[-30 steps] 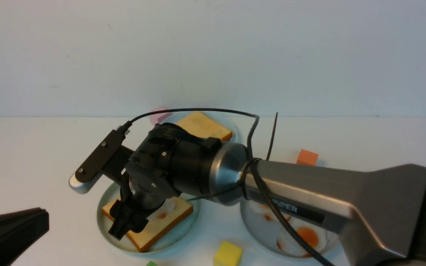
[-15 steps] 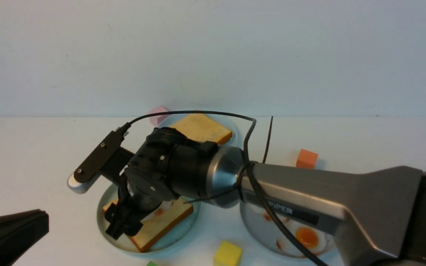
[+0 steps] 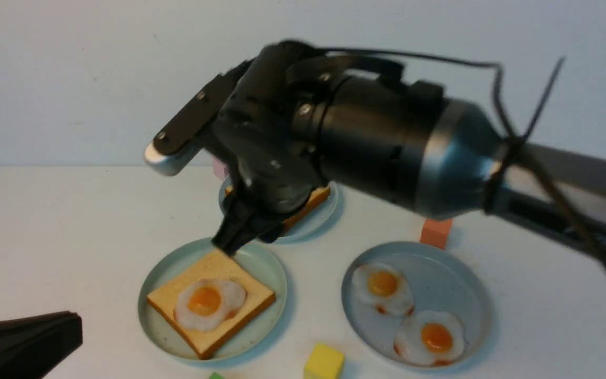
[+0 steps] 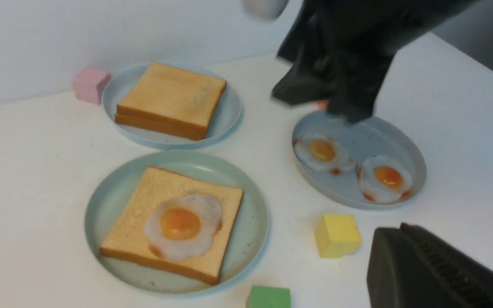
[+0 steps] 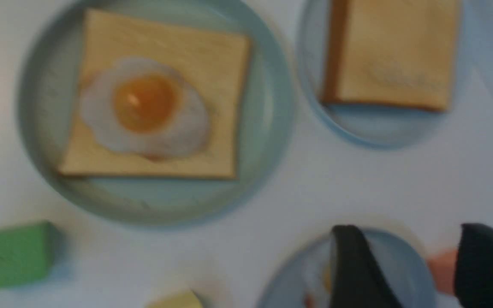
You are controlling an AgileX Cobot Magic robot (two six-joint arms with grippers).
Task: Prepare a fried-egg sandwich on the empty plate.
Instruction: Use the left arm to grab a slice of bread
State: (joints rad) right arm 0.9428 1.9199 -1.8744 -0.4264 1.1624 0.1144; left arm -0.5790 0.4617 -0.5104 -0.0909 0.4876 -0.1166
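A round, pale mint-green plate with a low rim (image 3: 261, 331) sits on the white surface (image 3: 71, 237). On it lies a square golden toast slice with brown crust (image 3: 240, 276), topped by a white fried egg with an orange yolk (image 3: 204, 301). Behind the mint plate, slightly right, a smaller light-blue plate (image 4: 229, 102) bears two stacked toast slices (image 4: 173, 94); a pink block (image 4: 90, 85) stands beside it.

Right of the mint plate, a grey-blue plate (image 3: 440, 284) carries two fried eggs (image 4: 332, 160). An orange block (image 3: 436, 233) stands to the mint plate's right, farther back; a yellow block (image 3: 324, 361) and a green block (image 4: 268, 297) are nearer the front.

The right gripper (image 5: 413, 231) is raised above the surface, jaws apart and gripping nothing, as far as the blurred wrist view shows. The left gripper (image 4: 394, 229) has its jaws together with nothing between them.
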